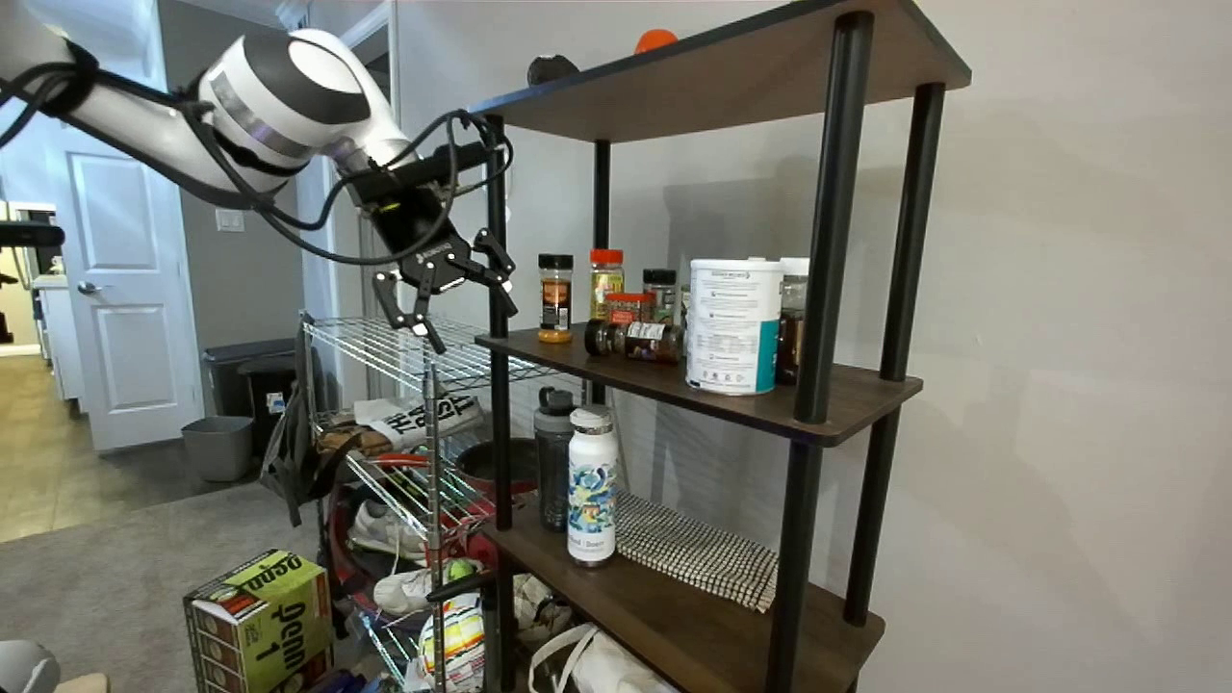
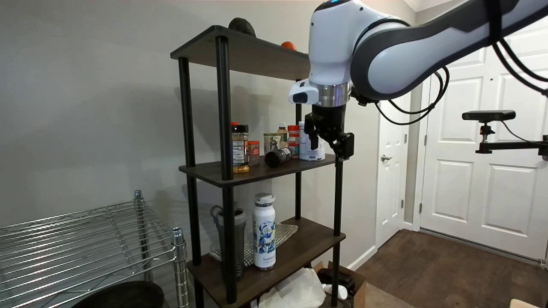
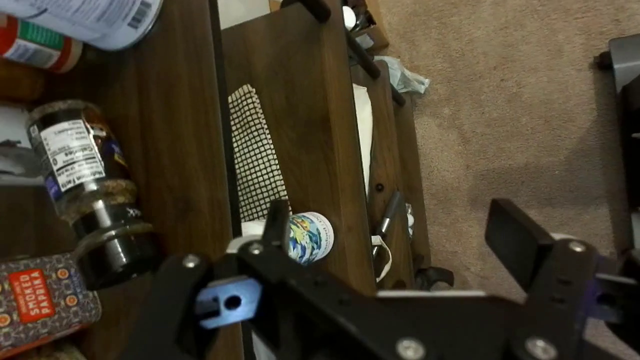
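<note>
My gripper [image 3: 397, 230] stands open with nothing between its fingers, in front of the shelf unit's middle board [image 3: 175, 150]. It shows in both exterior views, dark gripper [image 1: 474, 322] and gripper [image 2: 329, 146]. Lying on its side on that board is a spice jar [image 3: 85, 165] with a black lid. Beside its lid sits a smoked paprika tin [image 3: 45, 300]. A white canister [image 1: 736, 327] and a black-capped jar [image 1: 555, 298] stand upright there too. One board lower, a white patterned bottle [image 3: 310, 237] is partly hidden by a finger in the wrist view.
Black posts [image 1: 837, 221] and a top board [image 1: 731, 87] frame the shelf. A grey bottle [image 1: 553, 462] and checked cloth [image 1: 693, 549] share the lower board. A wire rack [image 2: 85, 244] adjoins the unit. A camera [image 2: 488, 115] sits on a mount.
</note>
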Controlling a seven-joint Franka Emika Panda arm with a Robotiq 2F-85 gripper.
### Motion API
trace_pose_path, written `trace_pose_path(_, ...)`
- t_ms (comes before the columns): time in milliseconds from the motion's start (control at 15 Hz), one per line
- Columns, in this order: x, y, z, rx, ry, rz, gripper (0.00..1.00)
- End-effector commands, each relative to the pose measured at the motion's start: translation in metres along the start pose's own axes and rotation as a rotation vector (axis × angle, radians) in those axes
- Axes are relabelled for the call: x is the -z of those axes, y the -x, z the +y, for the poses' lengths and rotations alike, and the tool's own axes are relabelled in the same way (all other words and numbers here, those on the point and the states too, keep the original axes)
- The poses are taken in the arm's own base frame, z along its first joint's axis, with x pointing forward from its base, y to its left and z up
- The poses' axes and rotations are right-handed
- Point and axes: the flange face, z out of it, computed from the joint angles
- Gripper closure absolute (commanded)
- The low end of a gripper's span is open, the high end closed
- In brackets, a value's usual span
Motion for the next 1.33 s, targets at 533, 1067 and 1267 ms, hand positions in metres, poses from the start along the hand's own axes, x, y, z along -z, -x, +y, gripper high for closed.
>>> trace_pose_path(533, 0.025, -0.017, 0.032, 0.207, 0.129, 0.064, 0.00)
trace_pose_path(1067, 0.018, -0.030, 0.068, 0.225, 0.181, -0.038, 0.00)
trace_pose_path(1267, 0.014, -0.034, 0.076, 0.232, 0.182, -0.044, 0.00)
